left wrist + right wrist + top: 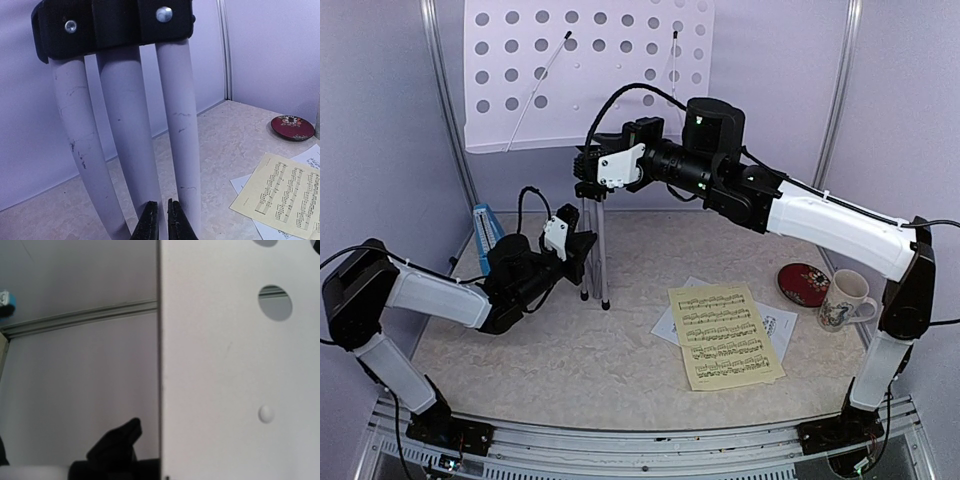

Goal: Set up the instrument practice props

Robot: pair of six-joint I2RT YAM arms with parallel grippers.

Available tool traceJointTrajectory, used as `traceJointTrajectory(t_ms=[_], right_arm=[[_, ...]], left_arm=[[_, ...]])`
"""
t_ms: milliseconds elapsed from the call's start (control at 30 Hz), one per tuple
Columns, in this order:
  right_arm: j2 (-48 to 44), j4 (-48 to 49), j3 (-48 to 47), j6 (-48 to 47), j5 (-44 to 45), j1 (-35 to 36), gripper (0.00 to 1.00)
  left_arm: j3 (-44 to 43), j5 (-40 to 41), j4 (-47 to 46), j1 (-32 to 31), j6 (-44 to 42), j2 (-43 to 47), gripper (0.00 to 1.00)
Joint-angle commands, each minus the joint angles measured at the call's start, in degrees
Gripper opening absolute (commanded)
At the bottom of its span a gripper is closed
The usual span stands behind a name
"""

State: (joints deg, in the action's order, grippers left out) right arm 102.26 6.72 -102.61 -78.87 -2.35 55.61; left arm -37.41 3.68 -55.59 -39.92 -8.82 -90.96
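A small blue metronome [485, 232] stands at the far left of the tabletop [570, 370], behind the left arm. That arm runs low over the tabletop, forearm reaching rightward. The left pincer [586, 248] [163, 222] is level with the music stand's legs [600, 262] [125, 140]. Its fingers are nearly together with only a thin slit between them, grasping nothing that shows. The three silver legs hang folded side by side. Above them is the music stand [590, 70], its white perforated desk upright at the back. The right pincer [586, 166] is shut beside the stand's neck just under the desk. A yellow sheet [725, 337] overlaps a white sheet [778, 328] lying flat right of centre, well apart from both pincers. The right arm rises at the right edge, then stretches leftward.
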Motion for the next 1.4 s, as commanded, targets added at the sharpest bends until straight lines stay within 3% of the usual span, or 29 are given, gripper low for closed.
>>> traceJointTrajectory(t_ms=[0,100,400,500,800,1367], right_arm=[[-2.68,17.87,-4.14,-1.46,0.27,0.73,0.0],[-2.55,18.13,-4.11,-1.61,0.25,0.81,0.0],[-1.87,19.78,-4.21,-2.67,0.37,0.78,0.0],[-1.5,19.46,-4.89,-3.11,0.16,0.67,0.0],[-0.17,17.82,-6.46,-1.93,-1.73,-1.15,0.0],[5.03,20.36,-8.21,0.49,-4.09,-4.83,0.04]], left_arm=[[-3.2,1.65,0.0,0.28,1.01,-1.84,0.12],[-4.49,2.42,1.22,0.27,2.02,-2.73,0.25],[-6.79,2.03,1.82,0.45,2.38,-4.62,0.5],[-7.64,-0.63,2.39,1.07,2.67,-5.12,0.66],[-10.29,-9.49,6.47,4.96,6.58,-5.66,0.98],[-10.13,-12.05,5.5,7.85,8.64,-8.09,0.98]])
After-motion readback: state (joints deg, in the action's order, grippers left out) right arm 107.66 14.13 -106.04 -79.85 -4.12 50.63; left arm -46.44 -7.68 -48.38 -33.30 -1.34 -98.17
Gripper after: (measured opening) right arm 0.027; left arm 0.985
